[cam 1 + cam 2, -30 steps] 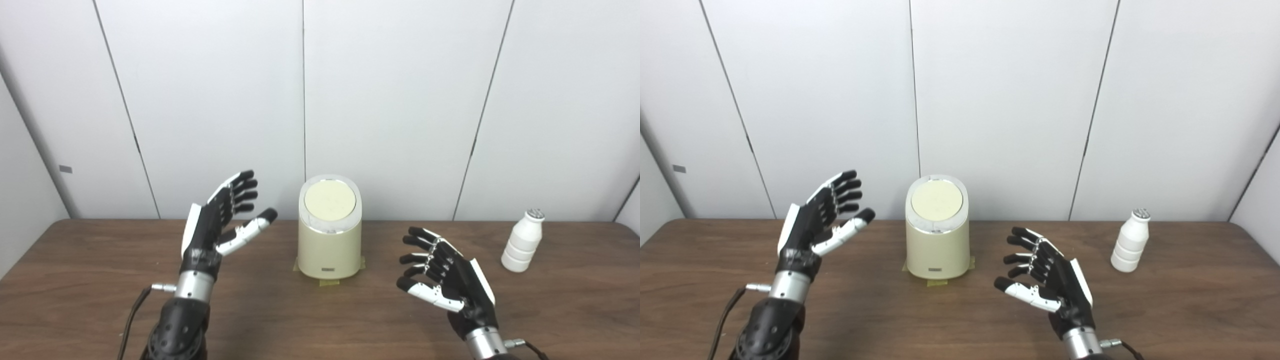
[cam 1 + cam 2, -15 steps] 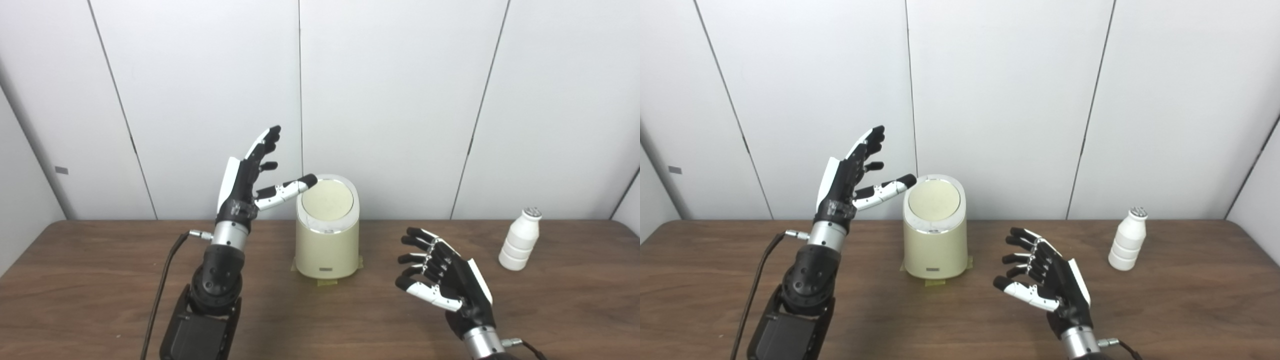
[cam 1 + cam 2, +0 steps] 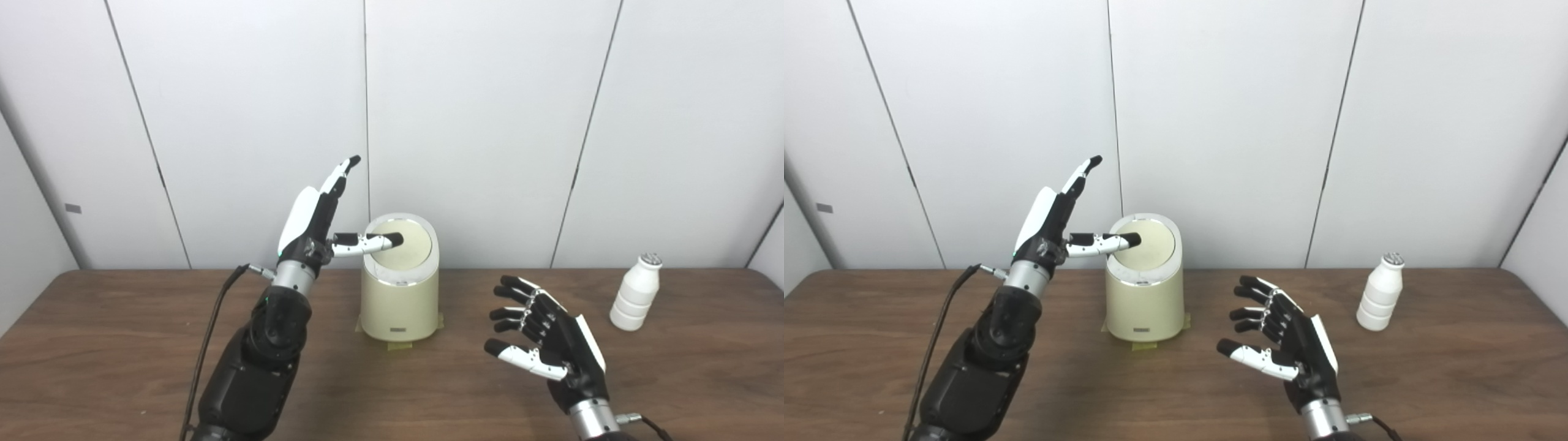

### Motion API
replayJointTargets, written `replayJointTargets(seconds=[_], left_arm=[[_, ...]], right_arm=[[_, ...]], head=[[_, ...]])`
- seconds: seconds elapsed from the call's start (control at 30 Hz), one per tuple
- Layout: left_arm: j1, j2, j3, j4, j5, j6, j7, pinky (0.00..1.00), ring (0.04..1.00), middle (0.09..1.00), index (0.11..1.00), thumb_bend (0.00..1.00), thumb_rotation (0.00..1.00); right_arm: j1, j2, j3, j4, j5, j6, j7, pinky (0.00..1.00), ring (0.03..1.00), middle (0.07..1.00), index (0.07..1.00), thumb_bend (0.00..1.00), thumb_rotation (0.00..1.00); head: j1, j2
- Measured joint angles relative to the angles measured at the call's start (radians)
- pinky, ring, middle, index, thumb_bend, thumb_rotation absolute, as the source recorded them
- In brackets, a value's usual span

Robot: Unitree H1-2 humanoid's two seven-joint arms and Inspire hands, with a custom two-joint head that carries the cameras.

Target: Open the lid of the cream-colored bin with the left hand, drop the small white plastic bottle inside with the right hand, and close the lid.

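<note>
The cream-colored bin (image 3: 399, 306) stands at the middle of the table, its round lid (image 3: 404, 251) down. My left hand (image 3: 318, 223) is raised just left of the bin's top, open, fingers pointing up. Its thumb reaches sideways over the lid, tip above the lid's left part; contact cannot be told. The small white plastic bottle (image 3: 636, 293) stands upright at the far right of the table. My right hand (image 3: 545, 343) hovers open over the table between bin and bottle, holding nothing.
The brown wooden table (image 3: 122, 343) runs across the whole view, with white wall panels (image 3: 490, 122) right behind it. Tape patches (image 3: 401, 345) show under the bin's base. A black cable (image 3: 211, 331) hangs from my left wrist.
My left hand moved level from the table's left side to the bin; its thumb now reaches over the lid. The right hand stayed still. The camera shifted slightly.
</note>
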Motion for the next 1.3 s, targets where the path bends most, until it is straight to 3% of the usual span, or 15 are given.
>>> replayJointTargets(seconds=[0.27,0.57,0.77,1.3], left_arm=[[0.000,0.013,-0.025,0.031,0.022,0.018,-0.025,1.00,1.000,1.000,1.000,0.90,0.09],[-0.003,0.016,-0.035,0.109,0.040,0.018,-0.021,1.00,1.000,1.000,1.000,0.87,0.11],[-0.017,0.008,-0.041,0.147,0.060,0.019,0.017,0.98,1.000,1.000,1.000,0.82,0.12],[-0.028,0.000,-0.045,0.179,0.059,0.018,0.041,0.92,1.000,1.000,1.000,0.80,0.14]], right_arm=[[0.000,0.002,0.000,0.000,0.001,0.000,-0.003,0.54,0.618,0.752,0.752,0.81,0.19],[-0.005,0.009,0.000,0.000,0.003,-0.001,-0.003,0.53,0.596,0.750,0.753,0.81,0.19],[-0.005,0.011,-0.001,0.006,0.008,-0.016,-0.003,0.51,0.596,0.751,0.751,0.81,0.20],[-0.006,0.018,0.001,-0.002,-0.003,-0.015,-0.015,0.52,0.611,0.751,0.744,0.79,0.19]], head=[[0.002,0.002],[-0.003,0.003],[-0.009,0.005],[-0.020,0.006]])
